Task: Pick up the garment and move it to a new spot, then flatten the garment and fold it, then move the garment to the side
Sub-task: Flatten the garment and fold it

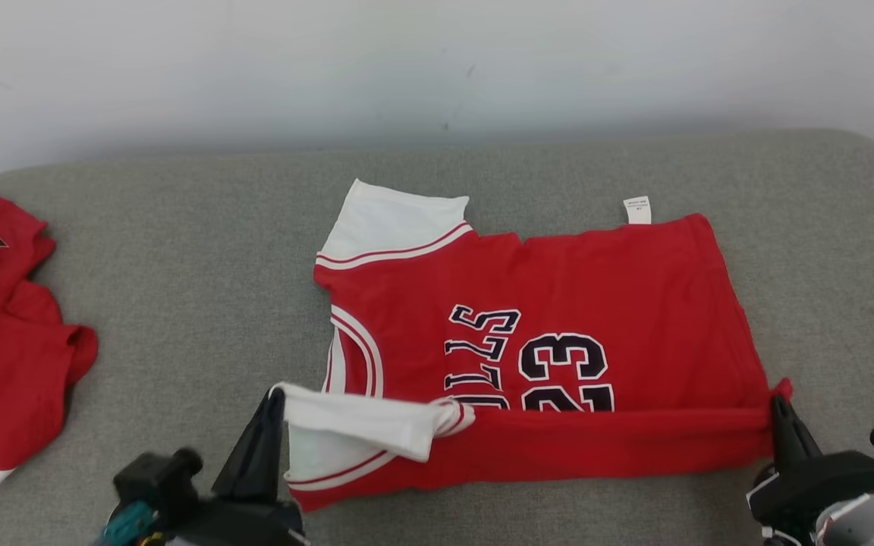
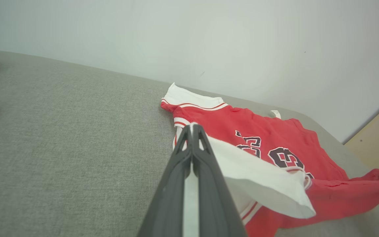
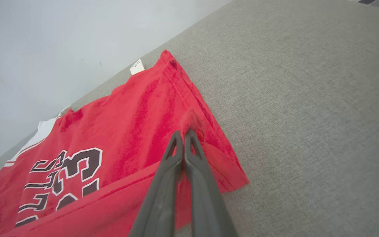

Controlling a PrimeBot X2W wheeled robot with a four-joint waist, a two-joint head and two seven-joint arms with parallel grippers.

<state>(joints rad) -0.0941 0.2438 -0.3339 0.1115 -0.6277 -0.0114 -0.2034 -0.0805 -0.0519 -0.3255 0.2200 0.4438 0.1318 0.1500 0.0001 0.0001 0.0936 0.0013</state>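
On the grey cushion point(image 1: 179, 265), head view, the jersey point(image 1: 596, 296) lies mid-surface. The left gripper point(image 1: 278, 394) clamps its sleeve point(image 1: 361, 425), and the right gripper point(image 1: 780, 402) clamps its hem corner point(image 1: 786, 388). Left wrist view — fingers point(image 2: 206, 171) pressed together on white cloth. Right wrist view — fingers point(image 3: 163, 191) pinched on red cloth.

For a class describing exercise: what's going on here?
A two-armed robot is folding a red jersey on a grey cushion. Its left gripper pinches the white sleeve, its right gripper pinches the hem corner, and the near edge is turned over onto the print. Another red garment lies off to the left.
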